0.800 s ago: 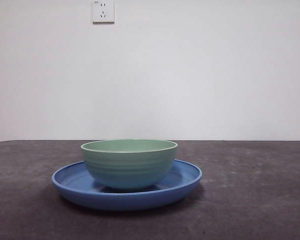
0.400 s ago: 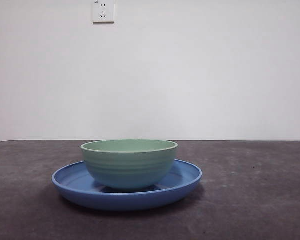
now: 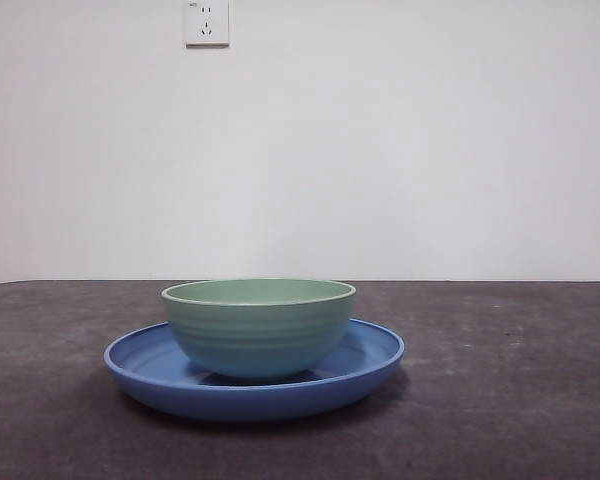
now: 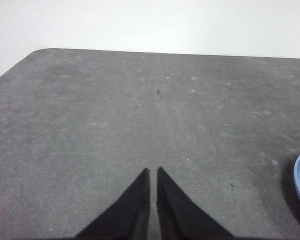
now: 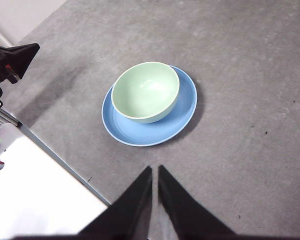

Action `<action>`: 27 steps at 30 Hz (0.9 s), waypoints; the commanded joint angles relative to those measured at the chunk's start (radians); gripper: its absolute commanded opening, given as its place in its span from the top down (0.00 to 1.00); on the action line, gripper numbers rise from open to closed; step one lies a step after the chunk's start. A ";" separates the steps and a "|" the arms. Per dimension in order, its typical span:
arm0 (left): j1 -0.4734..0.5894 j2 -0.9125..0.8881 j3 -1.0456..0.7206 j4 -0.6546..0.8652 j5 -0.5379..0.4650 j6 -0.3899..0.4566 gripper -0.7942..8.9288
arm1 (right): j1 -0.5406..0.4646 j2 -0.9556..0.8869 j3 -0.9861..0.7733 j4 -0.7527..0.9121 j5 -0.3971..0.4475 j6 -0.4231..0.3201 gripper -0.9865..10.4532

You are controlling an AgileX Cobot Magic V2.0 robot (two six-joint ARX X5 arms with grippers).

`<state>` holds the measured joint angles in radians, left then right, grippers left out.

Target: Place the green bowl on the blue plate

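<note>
Front view: green bowl upright on the blue plate, inside the raised rim, about at the plate's middle from left to right, no arm anywhere in the picture. Dark grey table under the plate, white wall behind with a socket high on the left

Right wrist view from above: same bowl, empty, sitting toward one side of the plate, a wider band of blue free on the other side. Right gripper high over the table and well apart from the dishes, jaws pressed together, holding nothing. Black tip of the other arm at the picture's edge

Left wrist view: left gripper also clenched and empty over bare table, only a sliver of the blue rim at the side

Judged from this: placement done, bowl resting flat and stable, nothing left but to wait. Best way to finish well: no new touch on the bowl, both arms kept away and high, since a nudge on the glossy plate could slide the bowl toward the rim
</note>
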<state>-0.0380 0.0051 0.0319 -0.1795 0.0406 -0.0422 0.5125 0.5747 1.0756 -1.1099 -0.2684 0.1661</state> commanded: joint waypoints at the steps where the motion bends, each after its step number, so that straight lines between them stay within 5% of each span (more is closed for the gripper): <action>1: -0.002 -0.002 -0.020 -0.007 -0.004 0.012 0.89 | 0.008 0.005 0.011 0.010 -0.003 0.009 0.90; 16: -0.002 -0.002 -0.020 -0.007 -0.004 0.012 0.89 | -0.015 -0.005 0.009 0.013 0.009 0.009 0.90; 22: -0.002 -0.002 -0.020 -0.007 -0.004 0.012 0.89 | -0.236 -0.074 -0.056 0.102 -0.049 0.001 0.90; 27: -0.002 -0.002 -0.020 -0.007 -0.004 0.012 0.89 | -0.421 -0.200 -0.256 0.380 -0.037 -0.072 0.90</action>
<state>-0.0380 0.0051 0.0319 -0.1795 0.0402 -0.0418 0.1104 0.3912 0.8486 -0.7891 -0.3096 0.1364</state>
